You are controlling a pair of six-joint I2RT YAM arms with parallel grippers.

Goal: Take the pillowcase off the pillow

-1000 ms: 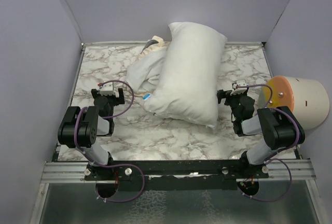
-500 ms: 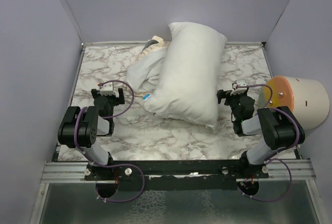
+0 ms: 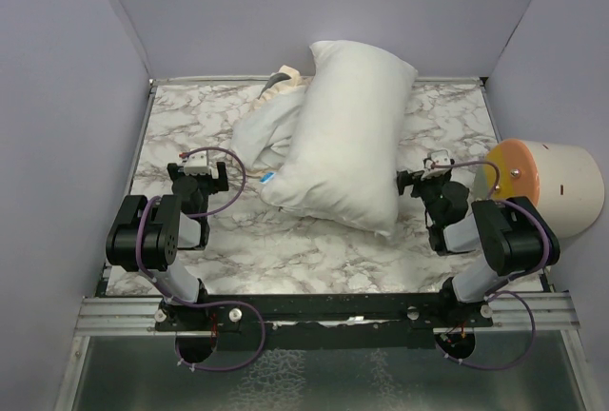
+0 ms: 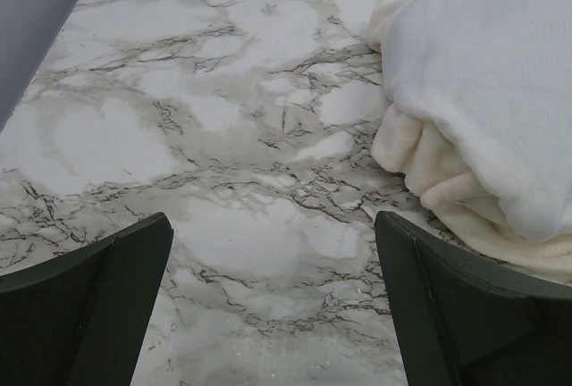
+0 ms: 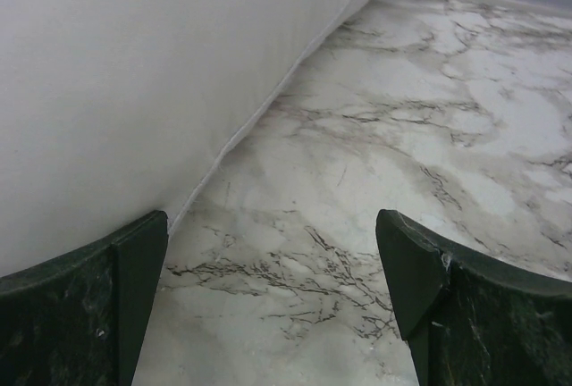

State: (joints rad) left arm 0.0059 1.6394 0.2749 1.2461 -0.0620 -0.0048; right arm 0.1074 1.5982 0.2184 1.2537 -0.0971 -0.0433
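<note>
Left gripper (image 4: 273,225) and right gripper (image 5: 271,221) gape empty; the pillowcase (image 3: 262,135) looks limp and light, likely best pinched at its cream hem (image 4: 420,158).

Smooth cloth pillow (image 3: 350,135), marble-patterned table (image 3: 285,244)

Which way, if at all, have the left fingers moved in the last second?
No. The left fingers sit at the same spot near the left edge of the table, equally far from the crumpled pillowcase.

On the counter (image 3: 285,249) the pillowcase (image 3: 259,133) lay against the pillow's (image 3: 347,135) left side, both between the left hand (image 3: 199,179) and right hand (image 3: 426,181).
</note>
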